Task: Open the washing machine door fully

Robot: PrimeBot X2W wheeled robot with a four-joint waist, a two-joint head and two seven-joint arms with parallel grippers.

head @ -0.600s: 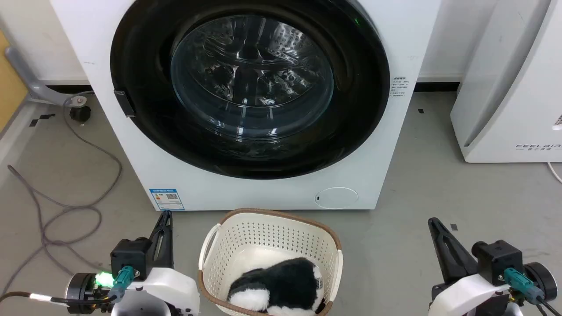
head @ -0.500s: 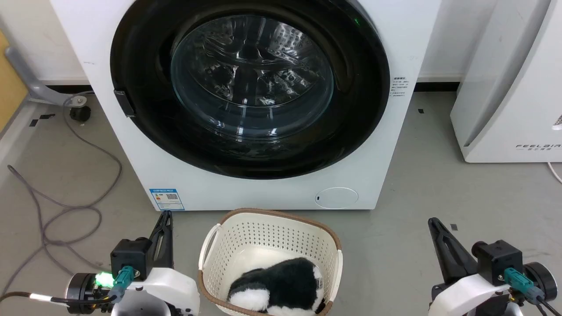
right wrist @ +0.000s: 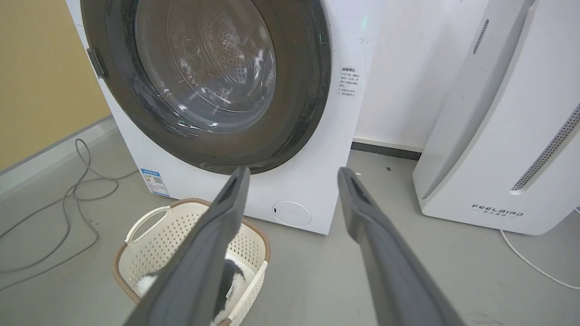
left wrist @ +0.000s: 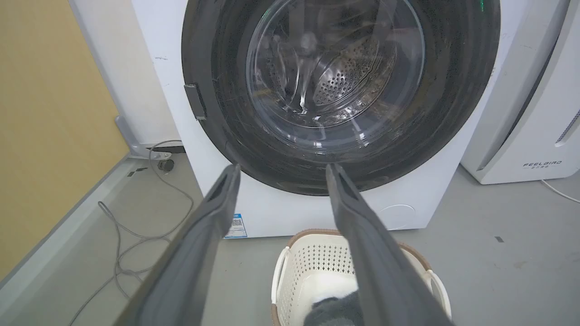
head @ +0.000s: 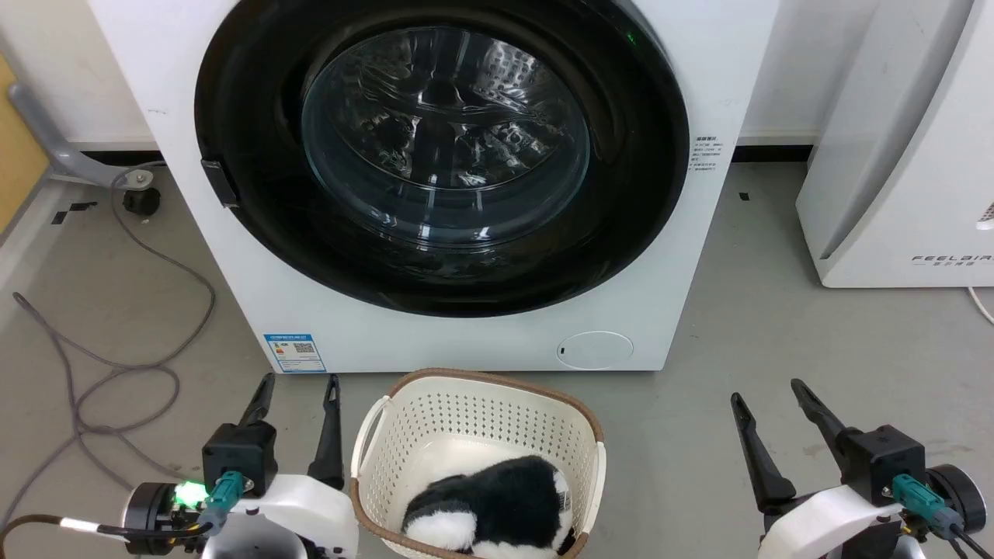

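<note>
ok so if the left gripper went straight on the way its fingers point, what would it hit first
Most likely the lower black rim of the washing machine door: in the wrist view the open left gripper aims there, passing above the basket. Nothing shows in between, though depth is unclear.
</note>
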